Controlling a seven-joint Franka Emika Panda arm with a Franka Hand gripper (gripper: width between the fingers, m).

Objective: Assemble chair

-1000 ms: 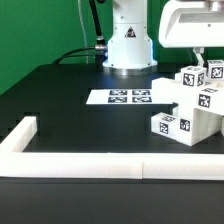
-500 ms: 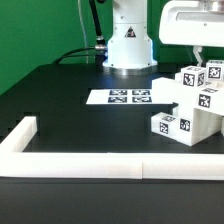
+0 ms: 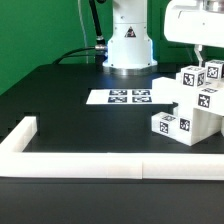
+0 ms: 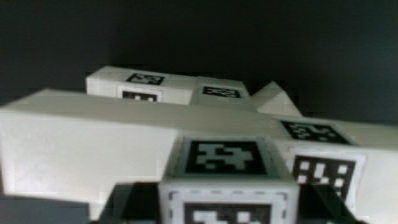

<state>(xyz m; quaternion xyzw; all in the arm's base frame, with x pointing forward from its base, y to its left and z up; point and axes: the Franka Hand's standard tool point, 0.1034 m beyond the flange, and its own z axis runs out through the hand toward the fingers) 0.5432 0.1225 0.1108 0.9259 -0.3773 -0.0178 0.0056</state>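
Note:
The chair's white tagged parts stand joined in a stepped cluster at the exterior view's right. On its upper far corner stands a small tagged block. My gripper comes down on that block from above. In the wrist view the same block fills the space between my two dark fingers, and the gripper is shut on it. Beyond it lie the broad white body of the cluster and more tagged faces. The cluster's right side is cut off by the frame edge.
The marker board lies flat on the black table in front of the robot base. A long white border wall runs along the near edge, with a short arm turning back at the exterior view's left.
The gripper's white head has turned in place. The block in my gripper has turned with it; the other chair parts look unmoved.

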